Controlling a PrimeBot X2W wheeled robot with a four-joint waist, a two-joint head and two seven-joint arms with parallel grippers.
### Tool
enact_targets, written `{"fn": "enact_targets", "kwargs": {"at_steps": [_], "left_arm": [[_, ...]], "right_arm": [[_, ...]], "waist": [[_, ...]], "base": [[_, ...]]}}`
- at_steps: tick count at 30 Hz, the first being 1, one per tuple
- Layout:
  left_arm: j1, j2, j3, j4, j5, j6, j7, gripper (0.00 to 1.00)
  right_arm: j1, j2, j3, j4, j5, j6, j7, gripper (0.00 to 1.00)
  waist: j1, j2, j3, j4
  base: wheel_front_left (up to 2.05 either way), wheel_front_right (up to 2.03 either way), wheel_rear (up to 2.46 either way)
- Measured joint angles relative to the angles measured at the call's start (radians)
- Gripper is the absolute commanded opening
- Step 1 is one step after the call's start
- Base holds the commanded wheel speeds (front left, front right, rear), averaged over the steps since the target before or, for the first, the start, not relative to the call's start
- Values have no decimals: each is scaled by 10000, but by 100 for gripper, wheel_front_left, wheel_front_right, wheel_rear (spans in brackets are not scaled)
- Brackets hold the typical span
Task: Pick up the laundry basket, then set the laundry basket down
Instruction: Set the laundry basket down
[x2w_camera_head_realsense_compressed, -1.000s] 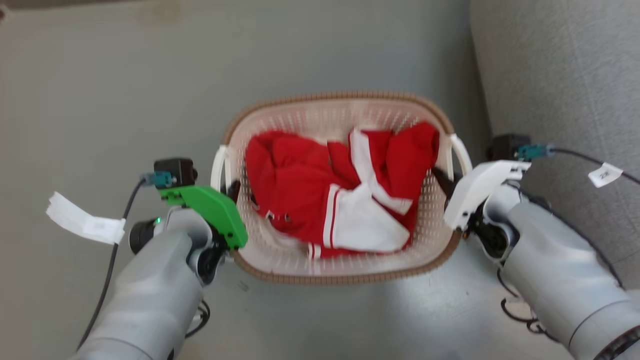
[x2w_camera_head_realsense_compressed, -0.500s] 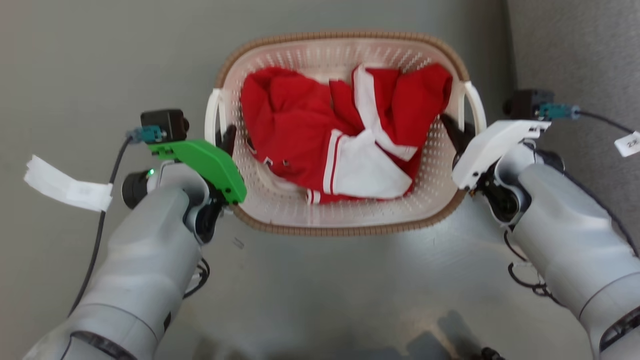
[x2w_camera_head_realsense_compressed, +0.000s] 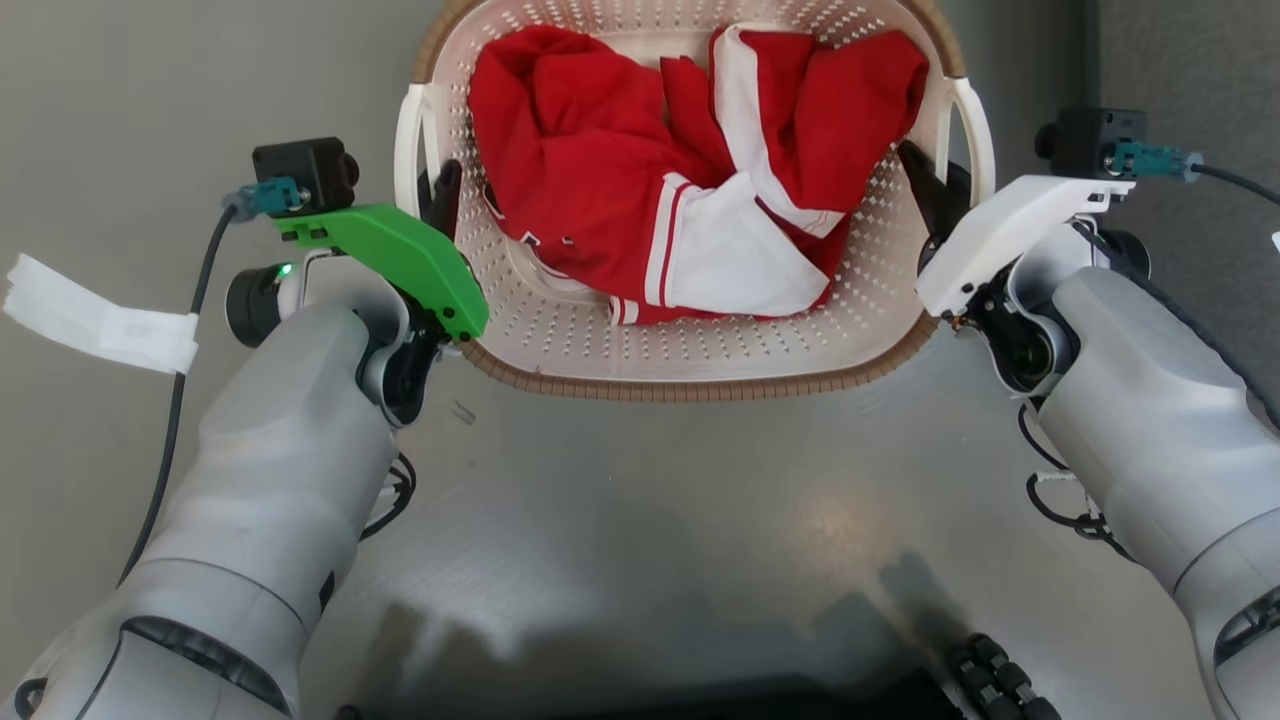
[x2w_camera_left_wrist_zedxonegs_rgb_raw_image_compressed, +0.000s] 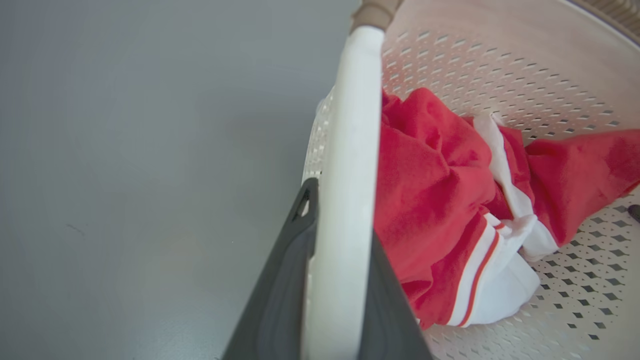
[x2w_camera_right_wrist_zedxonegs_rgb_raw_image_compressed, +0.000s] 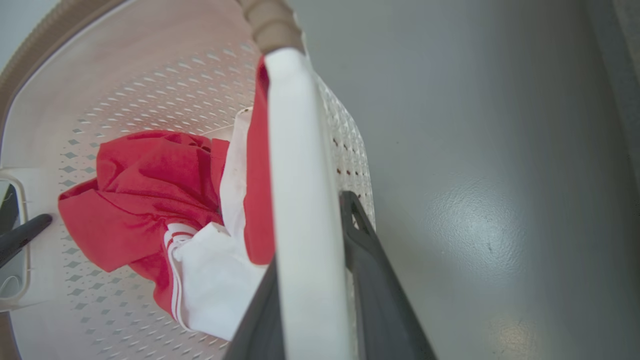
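Small cream-white perforated plastic laundry basket (x2w_camera_head_realsense_compressed: 700, 345) with a brown woven-look rim, held between the two arms over a smooth grey floor (x2w_camera_head_realsense_compressed: 640, 520). Its far end is cut off by the top of the head view, and whether its base touches the floor I cannot tell. Inside lies a crumpled red garment with white panels and striped trim (x2w_camera_head_realsense_compressed: 600, 190). Left tool (x2w_camera_head_realsense_compressed: 436, 195), under a green wrist cover (x2w_camera_head_realsense_compressed: 400, 260), sits at the white left loop handle (x2w_camera_head_realsense_compressed: 408, 130). Right tool (x2w_camera_head_realsense_compressed: 940, 190), under a white wrist cover (x2w_camera_head_realsense_compressed: 1000, 235), sits at the white right loop handle (x2w_camera_head_realsense_compressed: 975, 125). From the head the grip is hard to judge, but the wrist views settle it. Each handle bar runs up between that tool's two dark fingers, one finger on the floor side and one on the basket side, both against the plastic, so both tools are clamped on the handles. The right wrist view also catches the left tool's fingertip across the basket, and the left wrist view shows a dark tip of the right one at its edge. White paper tag (x2w_camera_head_realsense_compressed: 100, 320) hangs on the left arm's cable, print too blurred to read.
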Motion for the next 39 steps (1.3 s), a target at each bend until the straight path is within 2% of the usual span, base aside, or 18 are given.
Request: {"fn": "enact_targets", "kwargs": {"at_steps": [25,39], "left_arm": [[-1028,6,128,161,-56,33,-384,0],[-1434,8,109,184,-54,81,-447,0]], "right_arm": [[-941,-130,293,-138,347,-2,-608,0],[-1326,-219,437,-155,435,-2,-757,0]], "waist": [[-1,0,1681,32],[-1,0,2255,102]], "base": [[0,0,0],[0,0,0]]}}
